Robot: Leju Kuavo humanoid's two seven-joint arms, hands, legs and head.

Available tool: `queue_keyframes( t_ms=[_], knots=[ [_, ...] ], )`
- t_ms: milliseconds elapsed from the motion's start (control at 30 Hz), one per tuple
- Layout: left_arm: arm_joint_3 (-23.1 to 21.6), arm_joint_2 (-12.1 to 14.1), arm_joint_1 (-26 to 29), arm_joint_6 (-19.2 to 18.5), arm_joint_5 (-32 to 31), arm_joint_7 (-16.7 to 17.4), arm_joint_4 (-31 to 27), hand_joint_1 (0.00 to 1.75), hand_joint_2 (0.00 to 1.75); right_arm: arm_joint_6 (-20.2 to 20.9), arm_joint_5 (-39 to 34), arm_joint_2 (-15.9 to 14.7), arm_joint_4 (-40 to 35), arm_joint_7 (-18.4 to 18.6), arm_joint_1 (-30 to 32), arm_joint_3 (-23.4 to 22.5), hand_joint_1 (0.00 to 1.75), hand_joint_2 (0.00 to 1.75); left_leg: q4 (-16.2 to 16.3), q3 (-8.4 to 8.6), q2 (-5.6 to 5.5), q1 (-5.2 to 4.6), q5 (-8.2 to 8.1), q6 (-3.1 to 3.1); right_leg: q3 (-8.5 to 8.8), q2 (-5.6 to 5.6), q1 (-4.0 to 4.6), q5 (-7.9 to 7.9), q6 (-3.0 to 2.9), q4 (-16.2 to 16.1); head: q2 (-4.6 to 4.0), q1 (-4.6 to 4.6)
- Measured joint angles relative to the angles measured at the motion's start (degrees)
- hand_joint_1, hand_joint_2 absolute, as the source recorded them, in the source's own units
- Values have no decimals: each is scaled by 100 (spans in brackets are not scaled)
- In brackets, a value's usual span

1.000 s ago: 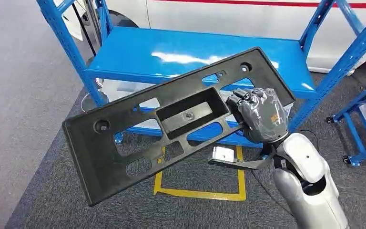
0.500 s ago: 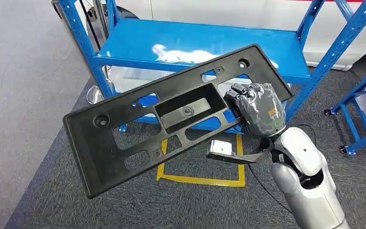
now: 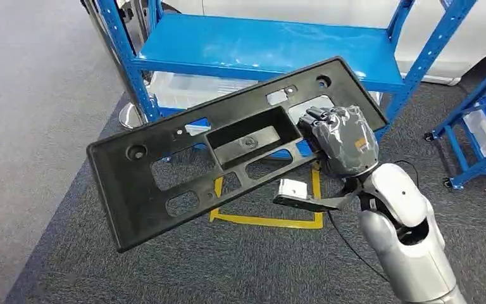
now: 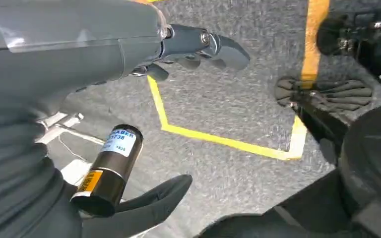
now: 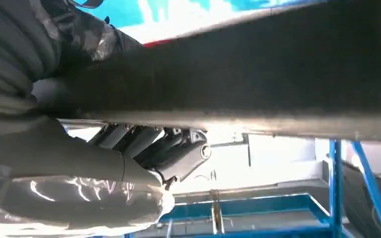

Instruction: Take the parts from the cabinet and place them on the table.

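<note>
Black moulded plastic, long and flat with cut-outs and a recessed centre pocket: the part is clear of the blue cabinet and carried in the air over the grey carpet, tilted so its far end sits higher than its near end. The right hand grips it close to one end, fingers curled over the edge, which leaves most of the panel's length cantilevered to the robot's left.

Judgement: the carry is the step in hand. With an off-centre grip the long free end will tend to sag or swing, so turns want to be slow, the wrist kept firm, and the free end kept away from the cabinet uprights. No table is visible to set it on.

Right forearm rises from below, wrist bent toward the panel. The left hand hangs low over yellow floor tape, fingers spread and holding nothing.
</note>
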Motion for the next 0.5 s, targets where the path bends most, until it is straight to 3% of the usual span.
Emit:
queue_keyframes(
  t_ms=[33,67,100,167,200,233,267,300,333,367,400,433,500],
  knots=[
    [0,25,8,-2,-15,0,9,0,175,22,-11,13,15,4,-10,0,175,175,-2,-40,-25,-17,40,-34,-72,-17,-77,102,-65,-52,0,11],
    [2,33,8,-6,-35,2,9,0,175,39,-22,28,33,4,-40,4,175,175,104,-121,-38,4,-204,-70,-146,-47,-76,181,-107,-45,0,-2],
    [2,33,11,-30,-44,9,9,0,175,44,-33,46,44,4,-53,4,175,175,356,-208,-41,13,-599,-96,-244,-46,-75,258,-169,-45,0,-17],
    [2,42,-8,-46,-63,13,9,0,175,63,-48,74,59,18,-87,4,175,175,1193,-363,-39,39,-1294,-157,-441,-51,-59,419,-180,-35,0,-22],
    [2,55,-28,-52,-87,13,9,0,175,81,-52,81,74,24,-108,7,175,175,1571,-411,-39,44,-1402,-177,-524,-53,-53,491,-177,-22,0,-26],
    [4,57,-42,-57,-96,15,9,0,175,94,-55,87,90,31,-114,7,175,175,1795,-388,-38,51,-1311,-188,-639,-58,-51,560,-169,0,0,-24],
    [6,70,-50,-61,-98,15,9,0,175,101,-57,90,101,37,-114,7,175,175,1762,-248,-38,54,-1092,-190,-750,-65,-51,620,-158,32,0,-26],
    [7,81,-51,-65,-98,20,9,0,175,107,-57,90,111,39,-120,7,175,175,1512,-6,-39,54,-875,-183,-852,-67,-51,671,-146,71,0,-26],
    [7,85,-53,-77,-103,24,9,0,175,114,-57,90,118,39,-137,7,175,175,1058,355,-41,54,-736,-161,-950,-64,-50,718,-132,111,0,-26],
    [9,103,-60,-83,-103,24,9,0,175,116,-57,94,125,39,-160,7,175,175,535,753,-49,53,-777,-131,-1008,-59,-49,762,-113,146,0,-26],
    [11,118,-72,-90,-105,26,9,0,175,118,-57,105,125,42,-182,4,175,175,-23,1110,-57,16,-1025,-97,-1068,-51,-23,799,-80,172,0,-26],
    [11,127,-84,-96,-109,24,9,0,175,120,-57,112,127,42,-200,9,175,175,-178,1163,-64,14,-1063,-67,-1071,-61,-32,856,-51,172,0,-20],
    [13,138,-76,-98,-114,31,9,0,175,120,-61,125,142,48,-222,7,175,175,-162,1068,-65,-22,-974,-17,-1072,-65,-56,991,17,102,0,-33]
  ],
)
